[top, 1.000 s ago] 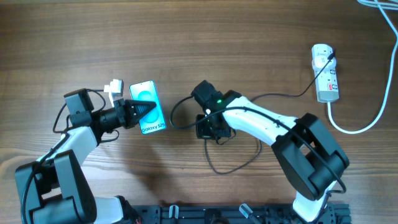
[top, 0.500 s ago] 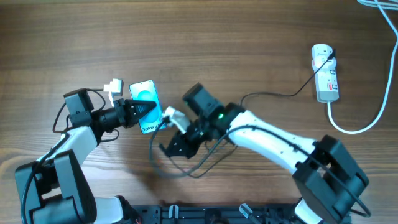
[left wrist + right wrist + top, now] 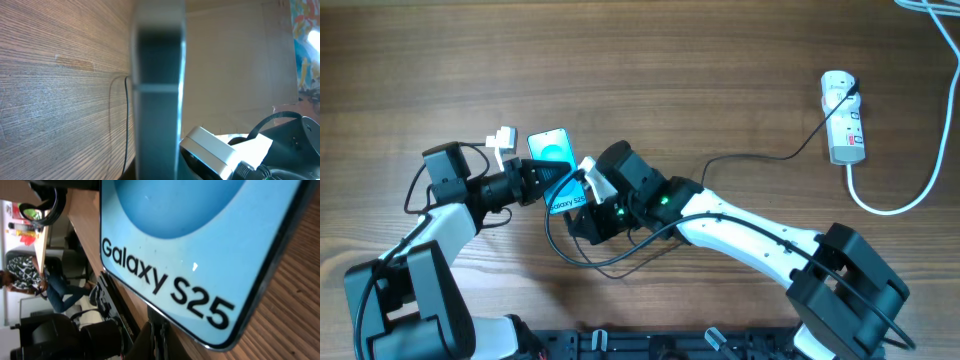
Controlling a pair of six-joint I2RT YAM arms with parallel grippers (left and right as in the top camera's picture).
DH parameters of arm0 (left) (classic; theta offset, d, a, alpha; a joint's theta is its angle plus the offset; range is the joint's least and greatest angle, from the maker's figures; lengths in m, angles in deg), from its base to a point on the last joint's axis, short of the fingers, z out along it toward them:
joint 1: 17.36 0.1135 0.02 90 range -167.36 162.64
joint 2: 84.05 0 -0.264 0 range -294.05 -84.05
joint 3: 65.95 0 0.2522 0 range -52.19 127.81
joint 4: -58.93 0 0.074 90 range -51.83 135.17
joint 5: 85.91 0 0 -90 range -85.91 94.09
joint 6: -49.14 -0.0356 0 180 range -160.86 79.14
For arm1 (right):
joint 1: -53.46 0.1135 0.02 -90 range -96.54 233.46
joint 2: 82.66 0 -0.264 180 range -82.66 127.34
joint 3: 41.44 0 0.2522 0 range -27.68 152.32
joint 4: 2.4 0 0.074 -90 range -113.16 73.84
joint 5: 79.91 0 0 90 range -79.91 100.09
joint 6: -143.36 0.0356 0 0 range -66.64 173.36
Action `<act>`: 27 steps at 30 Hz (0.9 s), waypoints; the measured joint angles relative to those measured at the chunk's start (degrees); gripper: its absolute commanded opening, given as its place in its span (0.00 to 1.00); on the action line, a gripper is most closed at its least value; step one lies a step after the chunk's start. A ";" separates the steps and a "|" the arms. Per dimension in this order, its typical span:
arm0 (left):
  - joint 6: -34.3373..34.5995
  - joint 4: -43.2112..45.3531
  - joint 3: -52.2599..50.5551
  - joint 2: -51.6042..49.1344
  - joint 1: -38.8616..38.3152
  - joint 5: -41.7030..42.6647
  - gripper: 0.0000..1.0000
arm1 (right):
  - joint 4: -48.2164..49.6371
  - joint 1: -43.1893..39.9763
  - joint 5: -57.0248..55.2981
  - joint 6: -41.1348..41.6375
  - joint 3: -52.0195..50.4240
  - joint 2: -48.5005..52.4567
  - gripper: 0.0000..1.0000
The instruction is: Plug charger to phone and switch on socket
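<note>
The phone [image 3: 552, 148], cyan screen reading "Galaxy S25", is held up over the left of the table. My left gripper [image 3: 552, 177] is shut on it; in the left wrist view the phone [image 3: 157, 100] shows edge-on as a dark upright bar. My right gripper [image 3: 575, 203] is shut on the plug tip of the charger [image 3: 760, 155], right at the phone's lower edge. The right wrist view shows the phone screen [image 3: 190, 240] close up, with my shut fingers [image 3: 157, 340] just under its edge. The black cable loops below the phone and runs to the socket [image 3: 843, 118] at the far right.
A black plug [image 3: 847, 92] sits in the top of the socket. A thick white cable [image 3: 920, 190] curves from the socket round the right edge. The right arm's white wrist camera [image 3: 215, 155] is close beside the phone. The dark arm bases stand at the front edge.
My right arm has swung left from the table's middle to the phone's lower edge, dragging the black cable loop with it. The left arm and phone have stayed put.
</note>
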 measured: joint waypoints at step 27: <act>0.00 -2.19 0.00 0.00 0.02 -6.45 0.05 | -0.70 0.17 -0.98 2.03 -0.11 0.00 0.04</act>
